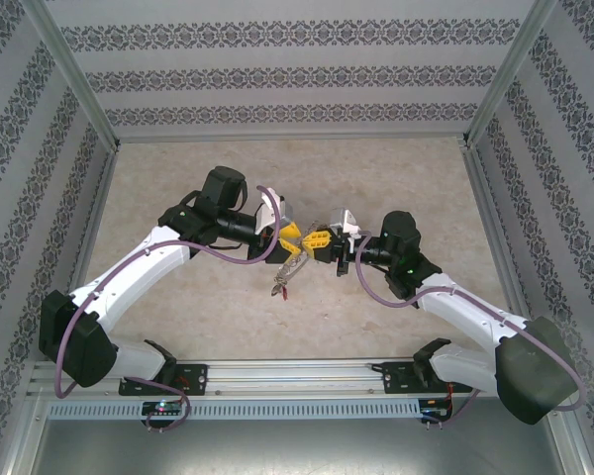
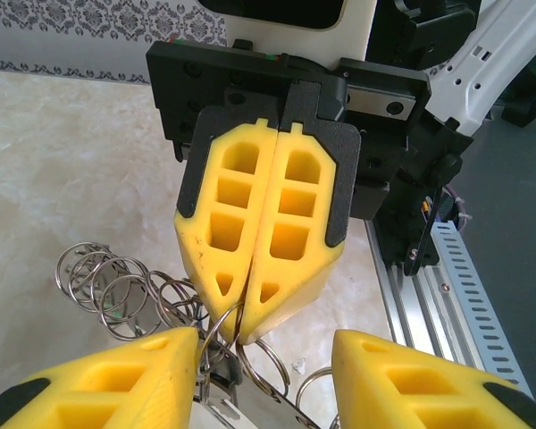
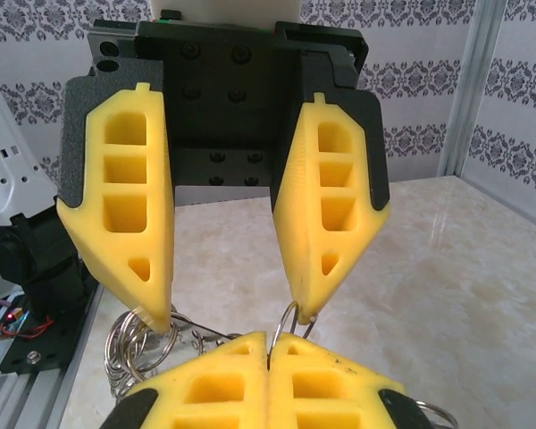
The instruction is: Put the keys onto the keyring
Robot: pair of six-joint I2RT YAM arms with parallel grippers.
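Above the middle of the table my two grippers meet tip to tip. My right gripper is shut on the keyring, a thin silver ring that rises from between its fingertips. My left gripper stands open around that spot. One left finger touches the top of the keyring, the other rests against a bunch of small silver rings. The keys hang below the grippers as a silver bunch; a flat silver piece shows under the left fingers.
The beige marble tabletop lies open behind and beside the arms. An aluminium rail runs along the near edge. Patterned walls with metal corner posts close in the back and sides.
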